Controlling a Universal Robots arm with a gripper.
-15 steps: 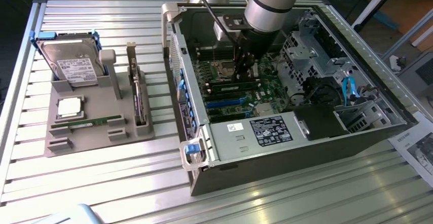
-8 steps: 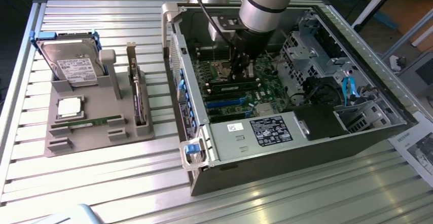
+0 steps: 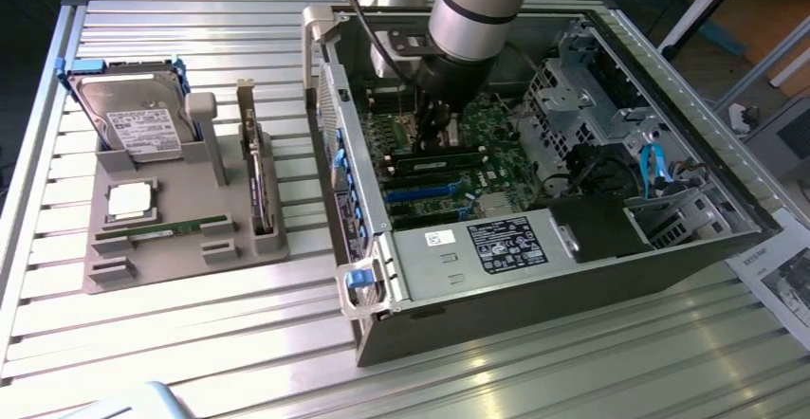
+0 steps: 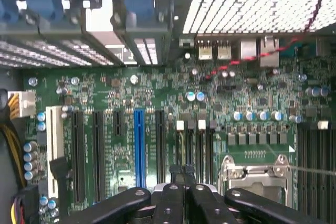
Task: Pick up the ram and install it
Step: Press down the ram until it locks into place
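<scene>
The arm [image 3: 471, 7] is a thick silver-grey tube ending in a black wrist section, with a black cable running alongside it. The gripper [image 4: 184, 174] is black throughout (glossy linkage bars), its links pinned with small silver screws.

You have one open computer case [image 3: 532, 277], one grey parts tray [image 3: 177, 248] holding one hard drive [image 3: 133, 120], one square silver processor [image 3: 131, 201], one ram stick [image 3: 165, 232] and one expansion card [image 3: 257, 187]; one gripper [image 4: 185, 179].

Arm [image 3: 462, 21] hides motherboard [image 3: 437, 168] slots beneath.
</scene>
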